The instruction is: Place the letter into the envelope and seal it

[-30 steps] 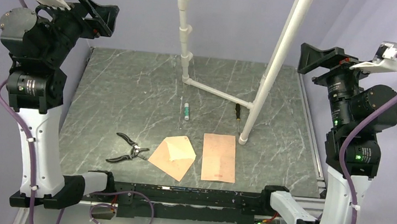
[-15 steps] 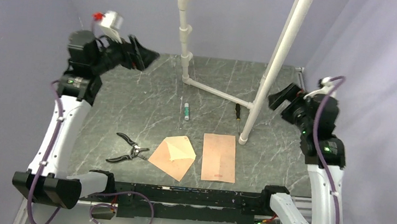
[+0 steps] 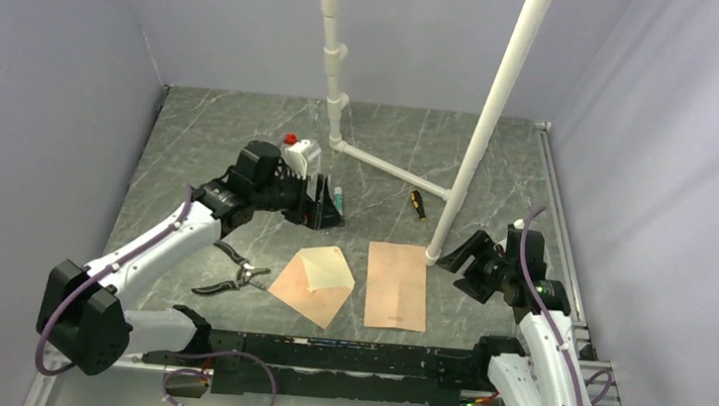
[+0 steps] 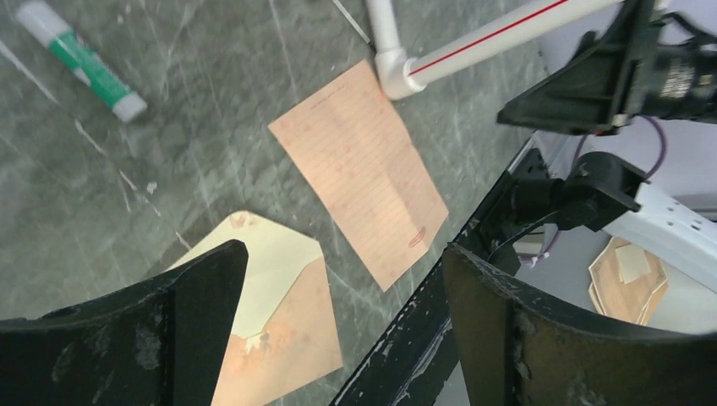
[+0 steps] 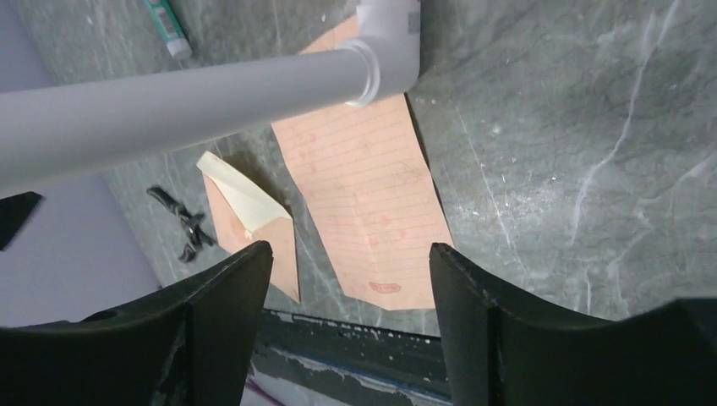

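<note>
The letter lies flat on the table, just right of the open-flapped envelope. It is a lined pinkish-tan sheet, seemingly thin, so a pinch may skid over it or crease it. The right gripper, wide and empty, could knock the white pipe beside it; the left gripper hovers wide too, empty.

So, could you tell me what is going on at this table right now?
Two robot arms are reaching over the table, and neither is holding anything. The letter lies flat just right of the envelope, which sits with its flap open; the two are not touching. The left gripper hovers open near the glue stick, and the right gripper hovers open just right of the letter. Nothing has been inserted or sealed yet.
</note>
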Controlling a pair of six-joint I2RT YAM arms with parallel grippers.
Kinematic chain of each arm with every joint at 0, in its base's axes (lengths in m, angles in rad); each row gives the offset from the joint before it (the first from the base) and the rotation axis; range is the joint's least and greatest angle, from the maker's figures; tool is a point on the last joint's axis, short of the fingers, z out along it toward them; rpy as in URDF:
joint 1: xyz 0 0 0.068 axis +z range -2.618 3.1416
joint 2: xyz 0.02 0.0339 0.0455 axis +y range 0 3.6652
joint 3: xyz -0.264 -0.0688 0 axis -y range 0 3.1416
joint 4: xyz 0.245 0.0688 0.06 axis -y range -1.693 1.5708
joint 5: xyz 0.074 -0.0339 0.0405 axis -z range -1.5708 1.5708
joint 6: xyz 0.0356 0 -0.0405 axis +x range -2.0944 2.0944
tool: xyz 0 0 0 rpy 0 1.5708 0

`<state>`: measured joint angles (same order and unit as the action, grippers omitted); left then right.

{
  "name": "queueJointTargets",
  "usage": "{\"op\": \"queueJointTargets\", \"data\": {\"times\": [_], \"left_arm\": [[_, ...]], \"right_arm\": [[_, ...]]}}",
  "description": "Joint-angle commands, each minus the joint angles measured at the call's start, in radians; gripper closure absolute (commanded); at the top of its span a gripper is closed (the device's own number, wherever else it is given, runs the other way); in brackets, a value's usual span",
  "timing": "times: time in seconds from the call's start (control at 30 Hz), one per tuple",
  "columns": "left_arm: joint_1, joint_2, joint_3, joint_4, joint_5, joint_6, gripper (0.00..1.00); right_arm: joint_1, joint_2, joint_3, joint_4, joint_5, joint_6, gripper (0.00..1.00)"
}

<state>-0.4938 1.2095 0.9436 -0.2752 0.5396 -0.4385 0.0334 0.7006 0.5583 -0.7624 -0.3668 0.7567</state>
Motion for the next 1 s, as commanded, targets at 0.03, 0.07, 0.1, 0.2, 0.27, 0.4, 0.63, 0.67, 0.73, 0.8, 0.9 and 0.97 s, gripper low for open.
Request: {"op": "queueJointTargets", "data": {"times": [0.03,0.07,0.1,0.2,0.27,0.4,0.63,0.67,0.73,0.8,0.9,0.97], "left_arm": [[-0.041,0.009,-0.021,-0.011,-0.135,-0.033,0.1],[-0.042,0.009,-0.019,-0.015,-0.15,-0.036,0.1],[-0.042,0.008,-0.019,-0.017,-0.166,-0.038,0.1],[-0.041,-0.004,-0.02,-0.025,-0.23,-0.058,0.1],[-0.041,-0.017,-0.031,-0.022,-0.27,-0.077,0.1],[-0.041,-0.042,-0.061,-0.02,-0.337,-0.124,0.1],[-0.041,-0.065,-0.112,0.006,-0.376,-0.196,0.09],[-0.041,-0.064,-0.116,0.009,-0.377,-0.204,0.09],[-0.041,-0.064,-0.123,0.014,-0.379,-0.22,0.09],[-0.041,-0.065,-0.13,0.019,-0.381,-0.233,0.09],[-0.041,-0.07,-0.135,0.012,-0.39,-0.247,0.09],[-0.042,-0.077,-0.139,0.004,-0.4,-0.252,0.09]], "right_arm": [[0.002,-0.076,0.057,0.055,0.018,-0.038,0.3],[0.003,-0.08,0.051,0.088,-0.028,-0.051,0.32],[0.005,-0.084,0.043,0.122,-0.069,-0.054,0.32],[0.033,-0.123,0.022,0.226,-0.115,-0.036,0.34],[0.056,-0.166,0.012,0.292,-0.113,-0.013,0.34],[0.089,-0.201,-0.013,0.462,-0.192,0.029,0.34],[0.244,-0.157,-0.001,0.653,0.005,0.069,0.34],[0.272,-0.153,-0.01,0.691,0.046,0.088,0.34],[0.312,-0.136,-0.033,0.772,0.12,0.116,0.34],[0.338,-0.104,-0.04,0.824,0.184,0.127,0.35],[0.353,-0.054,0.004,0.733,0.337,0.116,0.39],[0.353,-0.042,0.023,0.647,0.445,0.112,0.4]]}}
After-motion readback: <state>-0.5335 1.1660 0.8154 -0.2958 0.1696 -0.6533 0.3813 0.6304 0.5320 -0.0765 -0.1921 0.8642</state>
